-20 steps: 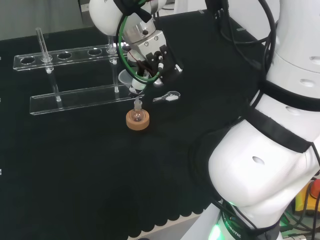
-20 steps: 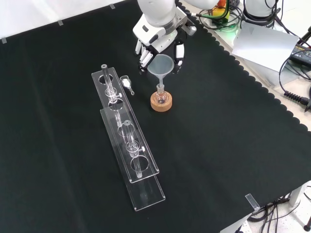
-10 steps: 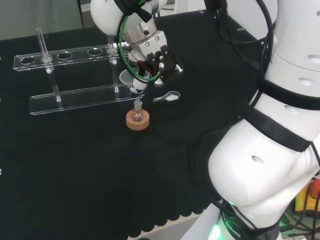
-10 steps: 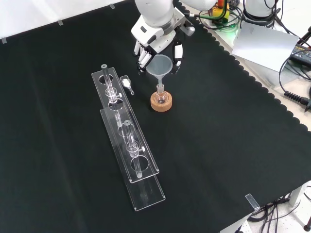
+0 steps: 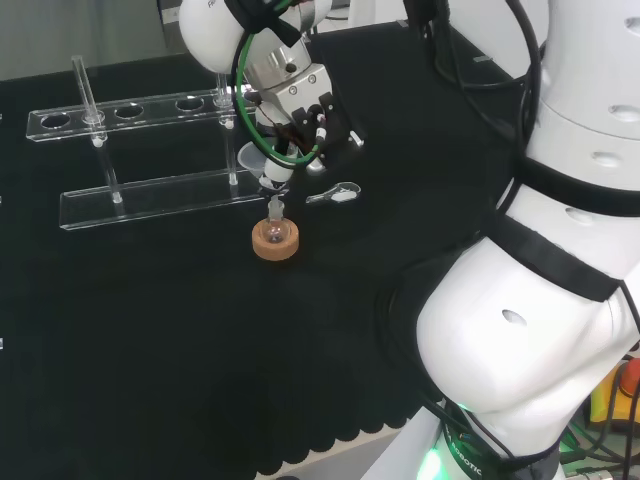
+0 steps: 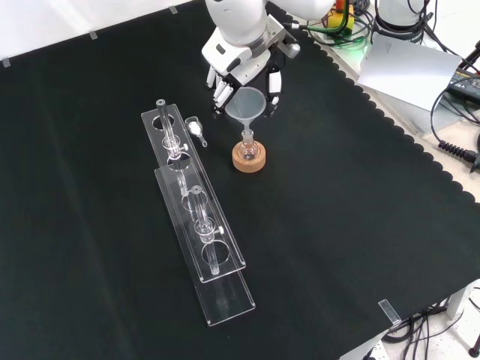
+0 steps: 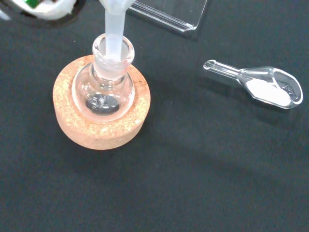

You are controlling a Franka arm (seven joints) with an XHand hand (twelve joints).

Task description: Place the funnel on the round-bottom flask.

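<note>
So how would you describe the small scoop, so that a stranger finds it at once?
In the front view, start at the long clear rack on the black cloth. Just right of its far end, left of the flask on the cork ring, lies the scoop. Alone among the clear ware, it lies flat and holds white powder.

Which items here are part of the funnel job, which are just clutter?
In the job:
funnel
round-bottom flask
cork ring stand
hand

Lying about:
clear scoop with white powder
clear test tube rack
</note>
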